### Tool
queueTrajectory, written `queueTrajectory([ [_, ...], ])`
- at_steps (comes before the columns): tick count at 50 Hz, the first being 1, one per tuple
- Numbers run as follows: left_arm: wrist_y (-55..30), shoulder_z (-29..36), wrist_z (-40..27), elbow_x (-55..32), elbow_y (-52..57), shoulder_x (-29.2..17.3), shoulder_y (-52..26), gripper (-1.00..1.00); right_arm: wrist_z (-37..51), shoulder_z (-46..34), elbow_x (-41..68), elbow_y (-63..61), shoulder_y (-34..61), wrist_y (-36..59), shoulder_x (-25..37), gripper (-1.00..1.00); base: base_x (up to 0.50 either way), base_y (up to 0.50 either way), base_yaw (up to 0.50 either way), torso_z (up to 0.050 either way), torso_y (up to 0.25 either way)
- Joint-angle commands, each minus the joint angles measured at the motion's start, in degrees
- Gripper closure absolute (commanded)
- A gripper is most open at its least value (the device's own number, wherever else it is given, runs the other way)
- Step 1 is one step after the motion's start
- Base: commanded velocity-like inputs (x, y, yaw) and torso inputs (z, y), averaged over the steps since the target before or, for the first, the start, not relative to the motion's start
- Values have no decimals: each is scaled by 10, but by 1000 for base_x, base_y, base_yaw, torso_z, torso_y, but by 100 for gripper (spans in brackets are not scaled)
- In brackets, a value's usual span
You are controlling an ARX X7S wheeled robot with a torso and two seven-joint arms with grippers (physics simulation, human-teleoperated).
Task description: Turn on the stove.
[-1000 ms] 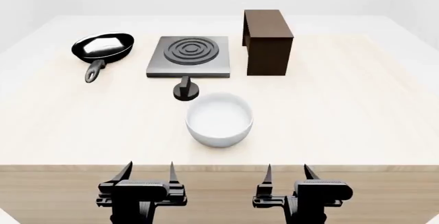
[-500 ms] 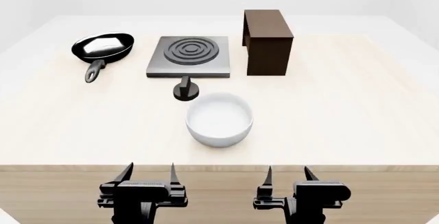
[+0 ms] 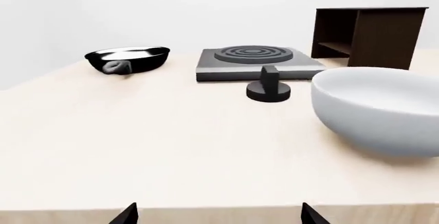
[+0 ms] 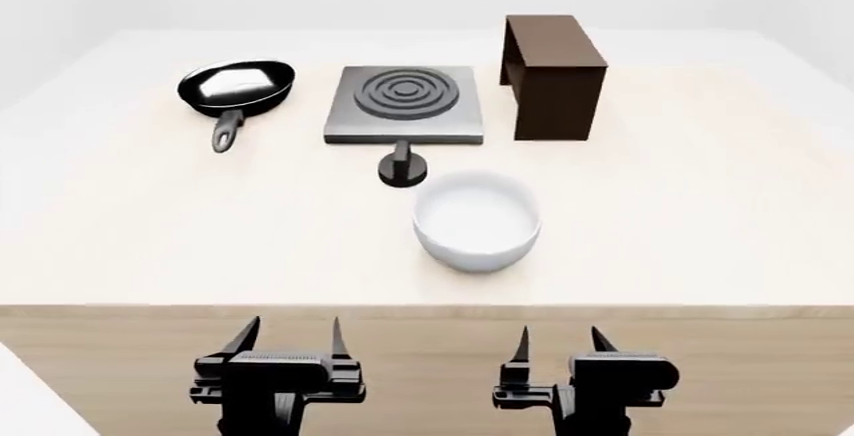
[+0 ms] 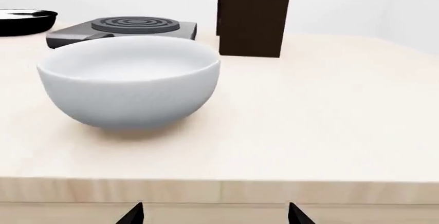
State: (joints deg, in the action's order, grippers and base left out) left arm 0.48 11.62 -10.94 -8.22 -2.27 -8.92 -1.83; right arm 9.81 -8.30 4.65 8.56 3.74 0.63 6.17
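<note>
My left tool (image 4: 290, 336) and right tool (image 4: 561, 341) both hang released and empty, short of the desk (image 4: 694, 226) near its front edge. The stove (image 4: 402, 103) sits at the far centre of the desk; its black knob (image 4: 403, 166) stands just in front, apart from the plate. A white bowl (image 4: 477, 220) lies near the knob. A frying pan (image 4: 238, 89) sits left of the stove, a brown shelf (image 4: 554, 76) right.

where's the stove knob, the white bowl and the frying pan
stove knob (image 4: 403, 168), head view, on its black round base
white bowl (image 4: 477, 248), head view, on its outer front wall
frying pan (image 4: 228, 135), head view, on its handle
</note>
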Motion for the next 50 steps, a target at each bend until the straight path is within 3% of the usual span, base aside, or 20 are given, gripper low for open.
queueTrajectory([
  [1,1,4,-4,-3,-2,-4,-1,-100,8,-8,4,4,1,0,4,-100,-180,500,0,0,0],
  [14,2,10,-7,-5,-5,-7,-3,-100,16,-13,8,10,3,-4,8,-100,-176,500,0,0,0],
  [20,-28,1,-37,-4,-2,0,-10,-100,18,-14,13,10,4,-3,10,-100,-53,274,0,0,0],
  [26,-16,-3,-20,-31,7,-2,-6,-100,21,-18,15,11,5,-4,11,-100,-24,215,0,0,0],
  [41,-46,27,-27,-2,14,-18,-12,-100,24,-22,25,13,6,-7,16,-100,-2,41,0,0,0],
  [42,-15,3,-70,7,14,-3,-5,-100,24,-23,26,13,6,-7,16,-100,0,0,0,0,0],
  [43,-57,25,-55,19,7,-14,-16,-100,24,-23,26,15,7,-8,16,-100,0,0,0,0,0],
  [45,-36,20,-64,21,-8,-8,-18,-100,24,-24,27,15,7,-8,17,-100,0,0,0,0,0],
  [47,19,11,-16,-30,16,-14,1,-100,26,-25,27,18,8,-9,17,-100,0,0,0,0,0],
  [50,12,7,-31,-26,11,-11,-1,-100,27,-26,28,16,8,-7,18,-100,0,0,0,0,0],
])
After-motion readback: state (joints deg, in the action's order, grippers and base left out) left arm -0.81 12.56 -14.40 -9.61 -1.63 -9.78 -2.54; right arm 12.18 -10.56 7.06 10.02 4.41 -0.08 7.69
